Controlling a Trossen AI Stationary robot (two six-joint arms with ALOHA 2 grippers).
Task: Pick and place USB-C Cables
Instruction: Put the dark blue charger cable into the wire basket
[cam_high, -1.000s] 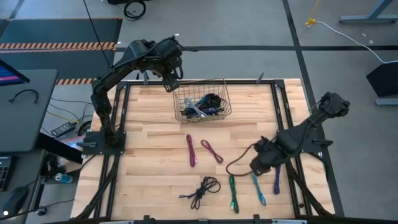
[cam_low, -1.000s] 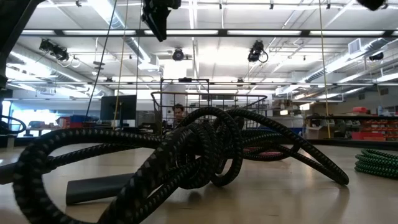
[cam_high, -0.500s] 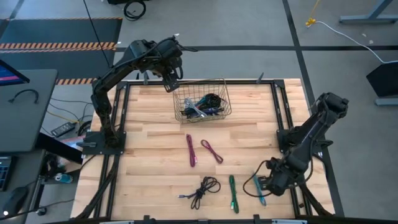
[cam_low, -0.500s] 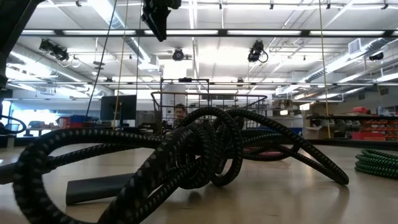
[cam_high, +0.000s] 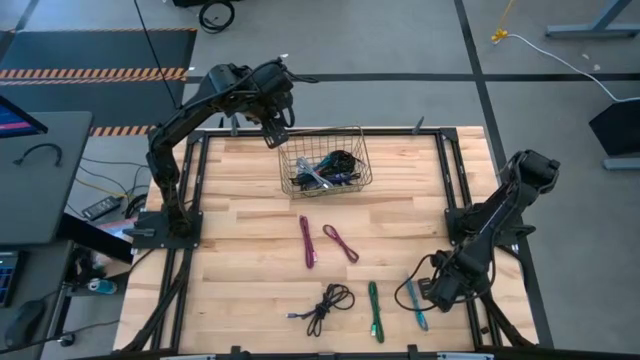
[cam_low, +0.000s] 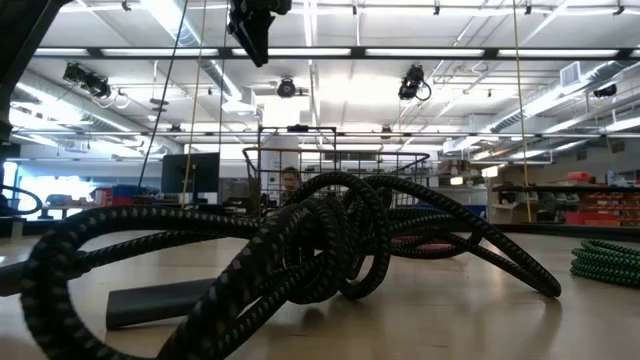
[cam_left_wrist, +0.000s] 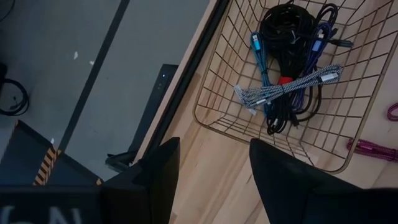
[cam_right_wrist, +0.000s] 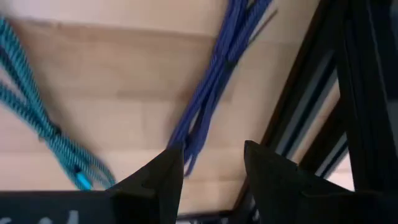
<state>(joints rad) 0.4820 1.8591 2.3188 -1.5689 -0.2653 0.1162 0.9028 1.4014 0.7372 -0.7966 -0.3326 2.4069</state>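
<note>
A wire basket (cam_high: 325, 160) at the table's far middle holds several bundled cables, black, blue, purple and grey-white (cam_left_wrist: 292, 74). On the wood lie two magenta cables (cam_high: 307, 242) (cam_high: 340, 243), a black cable (cam_high: 328, 305), a green cable (cam_high: 374, 310) and a teal cable (cam_high: 414, 303). A blue-purple cable (cam_right_wrist: 214, 74) lies by the table's right frame. My right gripper (cam_high: 440, 293) (cam_right_wrist: 211, 174) is open over this cable, one finger on either side of its near end. My left gripper (cam_high: 278, 135) (cam_left_wrist: 214, 177) is open and empty above the basket's far left corner.
The black metal frame rail (cam_right_wrist: 323, 93) runs close beside the blue-purple cable at the table's right edge. In the low view the black cable (cam_low: 300, 260) fills the foreground, with the green cable (cam_low: 605, 262) at the right and the basket (cam_low: 340, 165) behind.
My right gripper has gone toward the table's near edge and a little toward its right edge, from beside the teal cable's far end to over the blue-purple cable, which it now covers in the high view. The cables have not moved.
</note>
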